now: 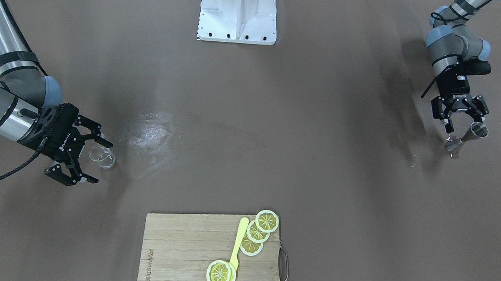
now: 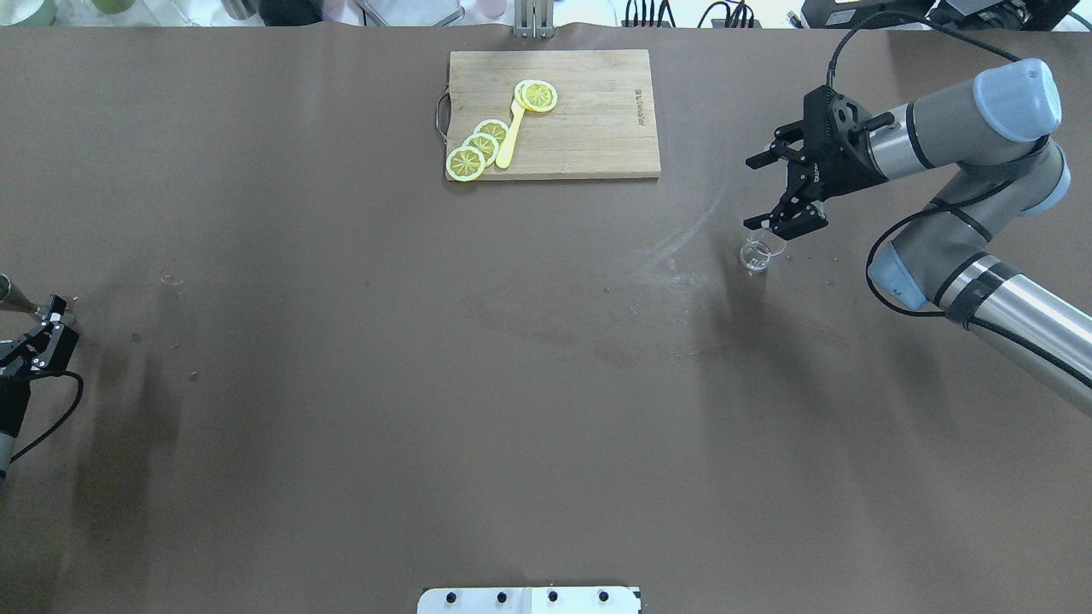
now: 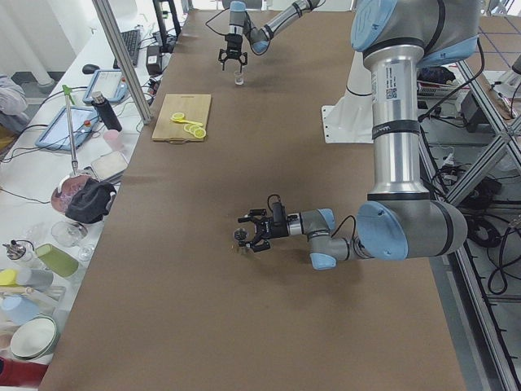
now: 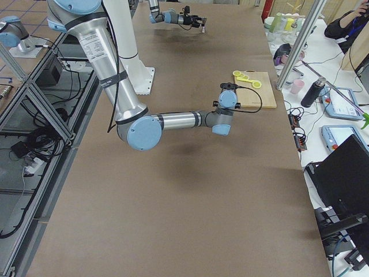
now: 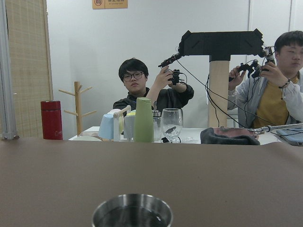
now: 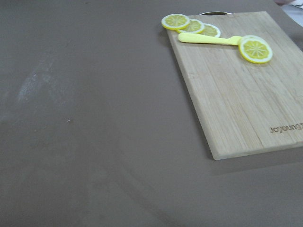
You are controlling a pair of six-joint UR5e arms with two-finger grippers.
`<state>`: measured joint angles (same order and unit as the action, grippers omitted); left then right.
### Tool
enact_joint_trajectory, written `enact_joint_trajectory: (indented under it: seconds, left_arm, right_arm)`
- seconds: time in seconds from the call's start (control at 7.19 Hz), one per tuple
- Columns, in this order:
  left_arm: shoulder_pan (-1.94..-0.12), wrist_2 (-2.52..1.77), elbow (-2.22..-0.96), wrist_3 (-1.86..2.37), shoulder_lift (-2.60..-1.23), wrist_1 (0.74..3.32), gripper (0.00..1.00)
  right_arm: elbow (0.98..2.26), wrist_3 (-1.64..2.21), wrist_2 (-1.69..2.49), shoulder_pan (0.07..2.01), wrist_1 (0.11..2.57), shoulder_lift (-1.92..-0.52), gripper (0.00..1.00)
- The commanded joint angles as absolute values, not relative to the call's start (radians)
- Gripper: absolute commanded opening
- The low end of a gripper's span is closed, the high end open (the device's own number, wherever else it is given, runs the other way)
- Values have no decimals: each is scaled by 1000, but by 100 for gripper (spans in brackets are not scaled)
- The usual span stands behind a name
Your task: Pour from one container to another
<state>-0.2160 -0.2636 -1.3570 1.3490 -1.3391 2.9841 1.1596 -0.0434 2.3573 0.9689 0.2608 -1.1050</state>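
The clear glass cup (image 1: 102, 156) stands upright on the brown table, and shows again from overhead (image 2: 758, 253). My right gripper (image 1: 93, 156) is open, its fingers spread around or just above the cup; I cannot tell whether they touch it. The right wrist view shows no cup. The steel jigger (image 1: 467, 138) stands at the table's other end, barely in the overhead view (image 2: 12, 296). My left gripper (image 1: 462, 120) hangs open right beside and slightly above the jigger. The left wrist view shows only the jigger's rim (image 5: 131, 210) at its bottom edge.
A wooden cutting board (image 2: 589, 128) with lemon slices (image 2: 478, 149) and a yellow utensil (image 2: 510, 136) lies at the table's far middle. The white robot base (image 1: 238, 12) is on the near side. A pale smear (image 1: 153, 128) marks the table near the cup.
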Motion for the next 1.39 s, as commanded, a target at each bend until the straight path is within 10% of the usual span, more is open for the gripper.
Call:
enact_joint_trajectory:
  seconds: [0.0,1.25]
  left_arm:
    - [-144,-193,-1367,1358,-1309,2976,99]
    - [-58,-341,-1829,992,-1295,2933,99]
  right_arm:
    - [1167,241,2274,1006,264,-1109,100]
    - [1377,379,2141,1373,1309,-1160,100]
